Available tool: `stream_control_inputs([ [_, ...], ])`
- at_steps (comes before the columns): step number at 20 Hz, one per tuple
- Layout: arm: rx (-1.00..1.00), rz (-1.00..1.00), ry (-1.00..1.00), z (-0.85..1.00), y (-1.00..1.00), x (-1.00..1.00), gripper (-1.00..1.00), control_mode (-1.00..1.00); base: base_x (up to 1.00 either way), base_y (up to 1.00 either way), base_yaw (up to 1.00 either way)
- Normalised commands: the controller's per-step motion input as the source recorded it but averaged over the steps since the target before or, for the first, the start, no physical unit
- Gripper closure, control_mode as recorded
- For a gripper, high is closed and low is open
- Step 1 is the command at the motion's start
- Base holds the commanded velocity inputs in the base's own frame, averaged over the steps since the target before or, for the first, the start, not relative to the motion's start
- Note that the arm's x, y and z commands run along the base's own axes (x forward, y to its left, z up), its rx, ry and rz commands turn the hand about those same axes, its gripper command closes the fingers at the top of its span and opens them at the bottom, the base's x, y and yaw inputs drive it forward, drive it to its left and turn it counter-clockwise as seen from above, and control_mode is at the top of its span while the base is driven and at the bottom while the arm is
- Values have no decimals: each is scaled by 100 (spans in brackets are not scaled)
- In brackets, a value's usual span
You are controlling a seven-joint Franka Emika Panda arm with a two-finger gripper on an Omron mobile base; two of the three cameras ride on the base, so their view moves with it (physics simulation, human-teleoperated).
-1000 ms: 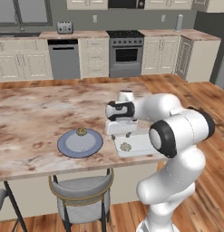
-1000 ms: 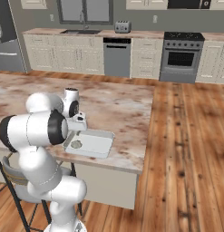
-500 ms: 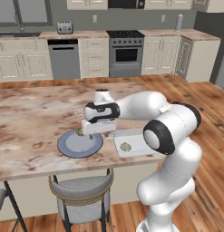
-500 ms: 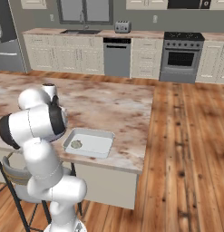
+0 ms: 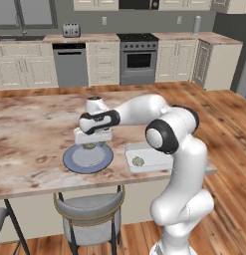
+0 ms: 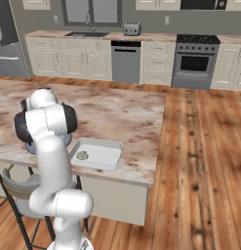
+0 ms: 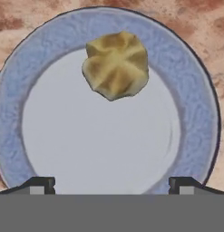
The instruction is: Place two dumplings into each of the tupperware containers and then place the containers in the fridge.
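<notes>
Creased tan-yellow dumpling (image 7: pixel 115 65) lies in upper centre of the hand view, on the round grey-blue plate (image 7: pixel 31 59), near its far rim. Same dumpling shows left of centre in the left base view (image 5: pixel 89 146), under the hand. Second tan dumpling (image 5: pixel 138 161) already lies in the pale rectangular tupperware tray (image 5: pixel 159 160), centre of that view, on the marbled brown island counter (image 5: pixel 30 134). Step looks like fetching dumpling two for this tray. Two-finger gripper (image 7: pixel 111 182) hangs over the plate, fingers spread wide, nothing between them. Arm reaches left across the counter, hand pointing down. Next move likely: shift toward the dumpling, lower, pinch it.
</notes>
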Motion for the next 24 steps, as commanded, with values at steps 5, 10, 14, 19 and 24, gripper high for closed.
stream_control_inputs([
  [5, 0, -5, 0, -45, 25, 58, -100, -100, 0, 0, 0],
  [10, 0, -6, -2, -18, -2, 43, -100, -100, 0, 0, 0],
  [14, 0, -1, -1, -7, -10, 6, -100, -100, 0, 0, 0],
  [19, 0, 0, 0, -28, -31, 0, -100, -100, 0, 0, 0],
  [24, 0, 0, 0, -34, -10, 0, -100, -100, 0, 0, 0],
])
